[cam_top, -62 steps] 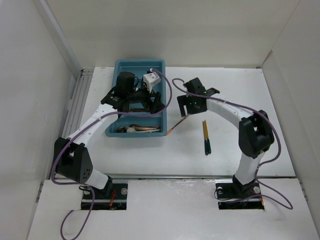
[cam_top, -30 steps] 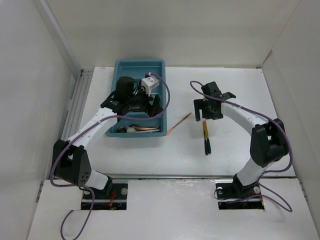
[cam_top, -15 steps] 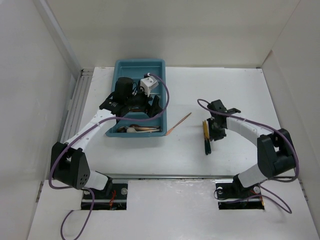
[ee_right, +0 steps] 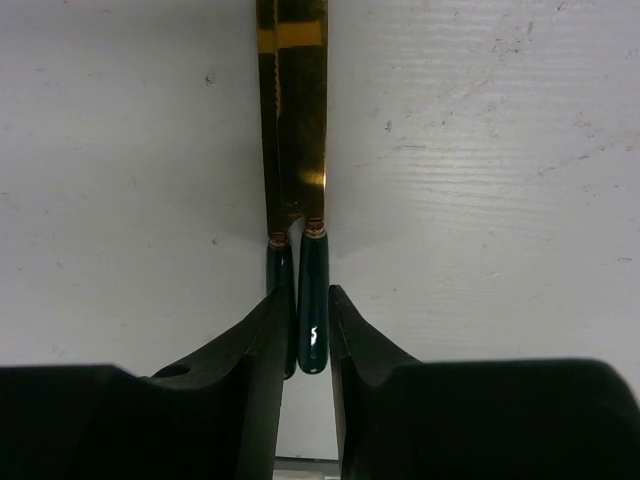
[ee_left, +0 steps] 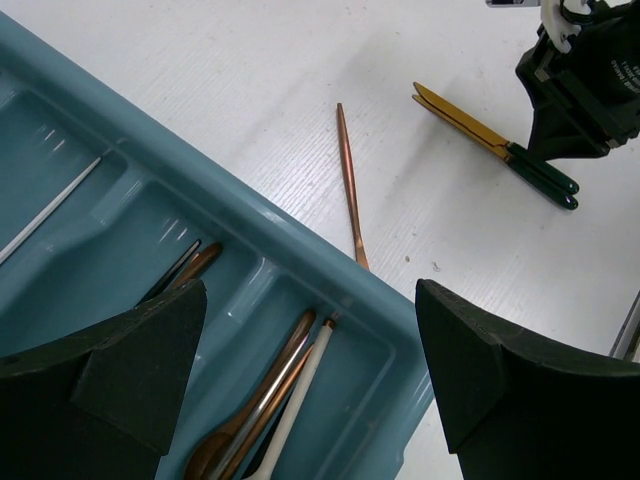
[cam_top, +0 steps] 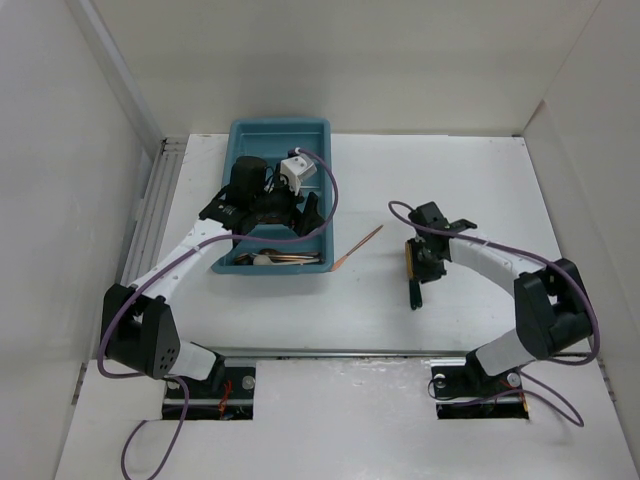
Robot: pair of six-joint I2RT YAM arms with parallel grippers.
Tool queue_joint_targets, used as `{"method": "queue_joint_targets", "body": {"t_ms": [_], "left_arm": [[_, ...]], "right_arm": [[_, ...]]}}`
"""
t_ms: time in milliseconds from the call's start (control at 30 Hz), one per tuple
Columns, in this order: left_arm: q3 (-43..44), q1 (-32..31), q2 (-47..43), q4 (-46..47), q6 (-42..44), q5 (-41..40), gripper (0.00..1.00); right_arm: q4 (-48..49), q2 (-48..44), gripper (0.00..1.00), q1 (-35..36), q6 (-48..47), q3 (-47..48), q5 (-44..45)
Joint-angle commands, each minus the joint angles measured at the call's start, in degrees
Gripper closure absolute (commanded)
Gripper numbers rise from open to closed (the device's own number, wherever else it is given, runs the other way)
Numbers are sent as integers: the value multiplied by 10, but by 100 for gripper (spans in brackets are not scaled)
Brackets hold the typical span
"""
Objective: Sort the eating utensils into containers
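Note:
Two gold pieces with dark-green handles (ee_right: 311, 300) lie side by side on the white table (cam_top: 480, 190), also in the top view (cam_top: 410, 255). My right gripper (ee_right: 303, 295) is part open at their handles: one sits between the fingers, the other is partly hidden behind the left finger. My left gripper (ee_left: 305, 300) hangs open over the near end of the teal tray (cam_top: 300, 128), holding nothing. The tray's compartments (ee_left: 120, 200) hold copper spoons (ee_left: 255, 410), a white-handled piece (ee_left: 300, 385) and a thin silver chopstick (ee_left: 50, 205). One copper utensil (cam_top: 358, 247) lies on the table beside the tray.
Purple cables (cam_top: 335, 195) loop over both arms. White walls close in the table on the left, back and right. A slotted metal rail (cam_top: 150, 215) runs along the left edge.
My right gripper swung down from above the copper utensil to the green-handled pieces and narrowed over their handles. The left arm has barely moved.

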Motion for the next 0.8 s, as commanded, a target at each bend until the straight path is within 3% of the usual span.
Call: {"method": "queue_joint_targets", "body": {"t_ms": [0, 400, 500, 567, 633, 733, 767], "left_arm": [[-2, 2, -26, 18, -5, 3, 17], [-8, 2, -26, 18, 0, -3, 17], [-8, 2, -26, 18, 0, -9, 17], [-8, 2, -26, 18, 6, -16, 17], [-8, 2, -31, 18, 6, -29, 17], [-8, 8, -31, 13, -1, -55, 17], [-8, 14, -38, 13, -11, -65, 17]], "right_arm": [[11, 24, 71, 2, 8, 3, 6], [11, 41, 71, 2, 21, -14, 20], [11, 84, 62, 2, -3, 4, 8], [5, 112, 62, 2, -15, 18, 8], [0, 117, 71, -5, -15, 30, 16], [5, 117, 100, -16, -15, 37, 16], [5, 117, 100, -16, -22, 37, 16]]}}
